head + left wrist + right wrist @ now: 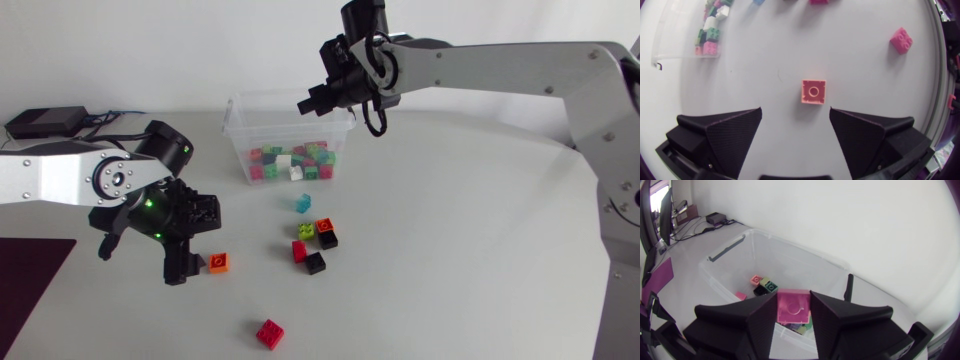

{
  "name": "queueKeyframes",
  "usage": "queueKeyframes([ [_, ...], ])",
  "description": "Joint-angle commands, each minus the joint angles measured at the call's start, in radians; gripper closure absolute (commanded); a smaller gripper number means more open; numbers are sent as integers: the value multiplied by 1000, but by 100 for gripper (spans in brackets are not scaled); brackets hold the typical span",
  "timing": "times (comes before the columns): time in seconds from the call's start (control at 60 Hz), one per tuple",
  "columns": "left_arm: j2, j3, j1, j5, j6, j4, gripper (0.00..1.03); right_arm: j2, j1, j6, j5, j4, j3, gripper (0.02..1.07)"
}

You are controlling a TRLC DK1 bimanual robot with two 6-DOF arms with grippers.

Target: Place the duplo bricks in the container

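The left gripper hangs with jaws apart. The small square orange duplo brick lies flat just ahead of the gap, touching neither finger, at the gripper's three o'clock from overhead. The right gripper is clamped on a pink duplo brick above the clear plastic container, which is at the table's twelve o'clock.
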Motion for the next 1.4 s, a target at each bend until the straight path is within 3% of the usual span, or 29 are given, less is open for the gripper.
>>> queueKeyframes([
  [0.0,11,-30,-12,-2,43,17,10,23,-9,19,12,35,8,71],
  [0.1,32,-38,-29,-2,52,32,10,26,-7,19,35,49,10,65],
  [0.183,68,-35,-40,-2,55,41,10,25,-4,19,58,52,13,22],
  [0.233,84,-30,-45,-2,55,41,10,14,-4,19,65,45,11,6],
  [0.55,175,-1,-68,0,44,54,10,-169,-4,9,60,1,-138,6],
  [0.717,218,3,-68,0,43,81,20,-324,2,-10,32,-44,-289,6],
  [0.883,241,6,-66,8,40,112,39,-469,13,-42,0,-80,-446,6],
  [1.05,236,3,-63,18,35,113,47,-557,45,-45,-35,-151,-556,6],
  [1.167,230,2,-58,24,37,112,70,-595,86,-46,-35,-214,-615,6],
  [1.317,199,2,-58,35,21,109,86,-618,125,-46,-41,-271,-650,6],
  [1.383,186,6,-60,38,-2,109,100,-626,145,-42,-51,-297,-662,7],
])
